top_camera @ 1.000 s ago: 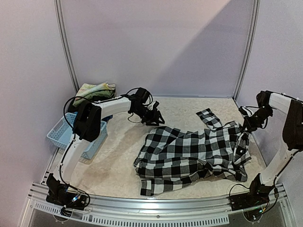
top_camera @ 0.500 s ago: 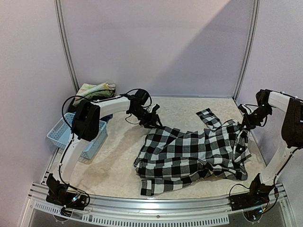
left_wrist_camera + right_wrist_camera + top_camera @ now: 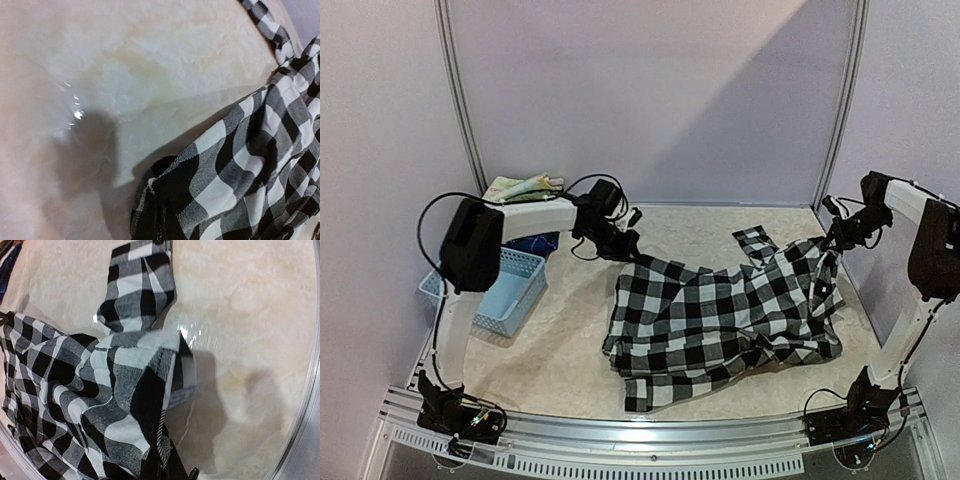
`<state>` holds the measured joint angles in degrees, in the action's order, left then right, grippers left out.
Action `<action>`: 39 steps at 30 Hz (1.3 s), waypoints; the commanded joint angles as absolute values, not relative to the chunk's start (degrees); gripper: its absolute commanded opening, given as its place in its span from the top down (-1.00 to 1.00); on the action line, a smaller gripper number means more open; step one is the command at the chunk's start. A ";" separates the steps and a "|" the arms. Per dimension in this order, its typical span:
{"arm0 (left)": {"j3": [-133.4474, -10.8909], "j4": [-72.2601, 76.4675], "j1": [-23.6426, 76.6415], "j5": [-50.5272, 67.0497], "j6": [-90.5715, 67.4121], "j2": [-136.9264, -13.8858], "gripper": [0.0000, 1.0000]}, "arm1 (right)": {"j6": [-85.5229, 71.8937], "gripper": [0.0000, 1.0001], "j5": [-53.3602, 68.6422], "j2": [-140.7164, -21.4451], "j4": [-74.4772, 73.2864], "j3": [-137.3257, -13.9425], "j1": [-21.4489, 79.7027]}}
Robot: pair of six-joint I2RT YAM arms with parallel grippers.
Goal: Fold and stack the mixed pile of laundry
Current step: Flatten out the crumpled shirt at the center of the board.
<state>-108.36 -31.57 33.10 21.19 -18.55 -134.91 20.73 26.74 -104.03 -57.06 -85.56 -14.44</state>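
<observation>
Spreading appears to be in hand: the black-and-white checked shirt (image 3: 720,320) is pinched at opposite ends by the left gripper (image 3: 627,246) and right gripper (image 3: 831,239), so an even outward pull is called for.

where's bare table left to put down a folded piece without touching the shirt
Best: the bare table between the blue basket and the checked shirt, down to the near rail. Also a strip along the back wall. Crowded: centre and right, where the shirt spreads, pinched by the left tool and right tool.
</observation>
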 commanded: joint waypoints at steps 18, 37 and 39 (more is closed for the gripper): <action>-74.48 -5.39 32.08 -0.95 -10.83 -91.72 1.00 | 16.40 1.00 42.22 -92.12 -42.68 -86.14 -14.66; -66.17 -36.46 33.80 12.76 -24.61 -76.72 0.96 | 40.17 1.00 37.36 -79.00 -67.45 -72.20 -14.73; -66.56 -40.51 34.09 13.12 -23.54 -75.39 0.78 | 47.24 1.00 35.88 -80.06 -73.36 -71.33 -14.70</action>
